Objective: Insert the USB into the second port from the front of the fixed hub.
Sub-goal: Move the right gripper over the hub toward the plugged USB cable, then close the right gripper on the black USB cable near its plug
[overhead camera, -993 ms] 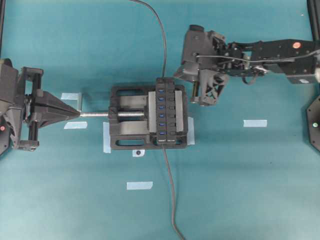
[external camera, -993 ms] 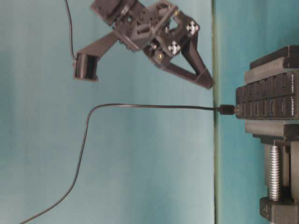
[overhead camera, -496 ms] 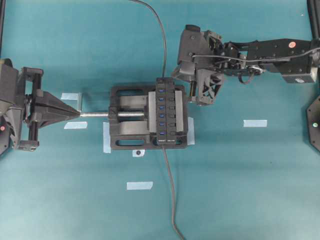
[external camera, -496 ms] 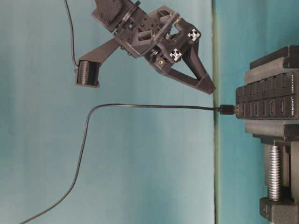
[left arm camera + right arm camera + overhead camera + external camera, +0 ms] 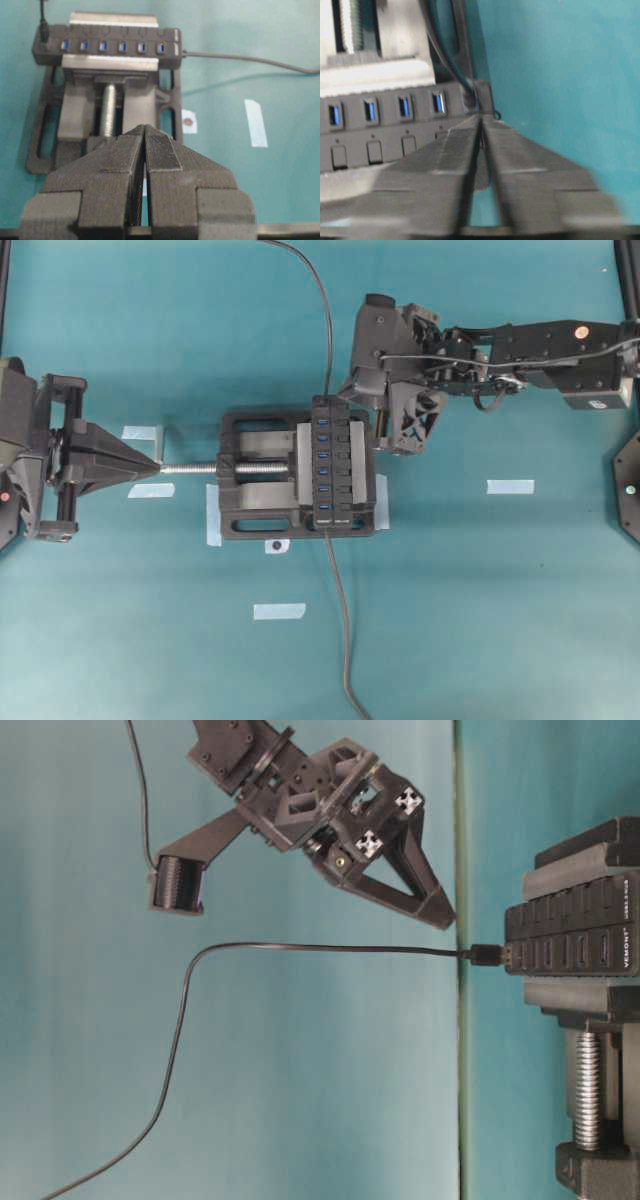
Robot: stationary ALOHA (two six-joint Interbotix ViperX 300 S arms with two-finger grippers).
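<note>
The fixed hub (image 5: 345, 465) is a black bar with blue slots, clamped in the vise. It also shows in the left wrist view (image 5: 170, 47) and the right wrist view (image 5: 385, 130). The USB (image 5: 327, 400) sits plugged into the hub's end port at the far end; its plug shows too in the table-level view (image 5: 487, 955) and the right wrist view (image 5: 470, 96). My right gripper (image 5: 385, 435) is shut and empty, its tips (image 5: 481, 119) just beside the plug. My left gripper (image 5: 155, 468) is shut and empty, far left, off the vise screw's end.
The black vise (image 5: 255, 500) with its silver screw (image 5: 190, 468) holds the hub mid-table. The hub's own cable (image 5: 345, 640) runs off the near end toward the front edge. The USB's cable (image 5: 318, 290) trails to the back. Tape strips (image 5: 510, 486) lie around.
My right gripper has moved left, closer to the hub's far end and the plug. The left arm, hub and plug have not moved.
</note>
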